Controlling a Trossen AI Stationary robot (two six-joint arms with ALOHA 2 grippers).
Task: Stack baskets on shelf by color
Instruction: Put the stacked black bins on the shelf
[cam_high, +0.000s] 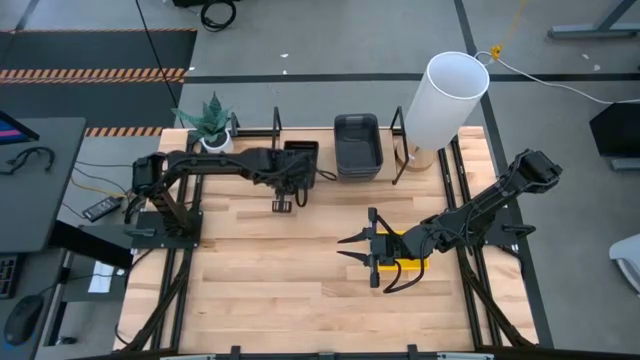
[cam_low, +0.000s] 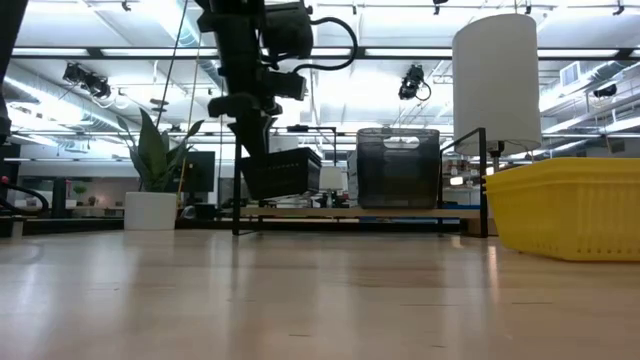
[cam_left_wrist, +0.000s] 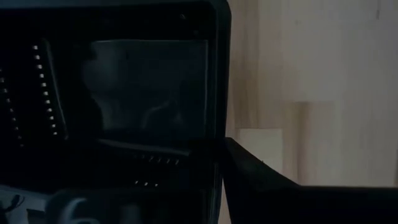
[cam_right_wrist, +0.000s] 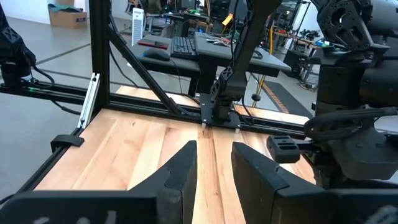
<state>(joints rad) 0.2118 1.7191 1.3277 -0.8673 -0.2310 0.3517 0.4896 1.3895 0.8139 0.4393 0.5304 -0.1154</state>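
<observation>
Item: left claw (cam_high: 287, 190), at the back of the table (cam_high: 280, 290), closed on a black slatted basket (cam_low: 282, 172) and carrying it clear of the wood; the low view shows the basket hanging above the level of the shelf (cam_low: 360, 212) board and tilted, at the shelf's left part, between the potted plant (cam_high: 212, 125) and the grey stack. Key relation: the basket lies just in front of and over the shelf's left bay, so the coming move is judged a short advance and descent onto the board there. Neighbours: dark grey baskets (cam_high: 357, 145), stacked at mid-shelf just right of the carried one; black bracket uprights (cam_low: 236, 180) at either end of the shelf, the left one being the nearest thing to foul. White cylinder (cam_high: 443, 100) stands at the shelf's right end. Item: right claw (cam_high: 362, 250), over the table's right-centre, fingers parted and empty, pointing left. Yellow basket (cam_high: 405, 265) rests on the table under the right arm's wrist, behind that claw's tips and nearer this arm.
</observation>
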